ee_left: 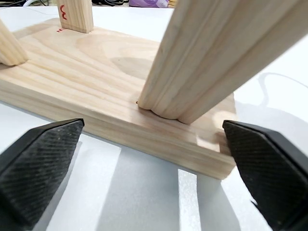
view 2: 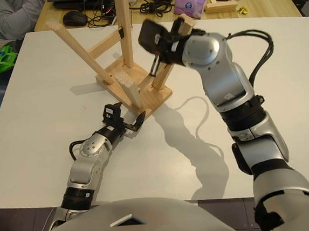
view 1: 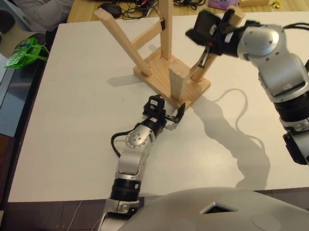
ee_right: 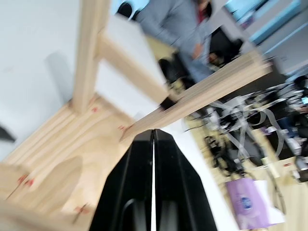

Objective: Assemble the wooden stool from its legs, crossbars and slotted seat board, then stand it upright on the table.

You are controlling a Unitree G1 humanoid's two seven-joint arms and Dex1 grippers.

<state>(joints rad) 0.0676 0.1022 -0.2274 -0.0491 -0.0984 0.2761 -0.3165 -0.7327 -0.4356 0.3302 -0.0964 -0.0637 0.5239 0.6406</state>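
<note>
No text or number can be read. Small red marks [ee_left: 62,9] sit on one leg [ee_left: 76,19] and the seat board [ee_left: 96,62], too scrawled to decipher.

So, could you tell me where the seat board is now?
In the left eye view the seat board lies flat on the table, legs up, the open left gripper at its near corner, the right gripper above its right side.
</note>
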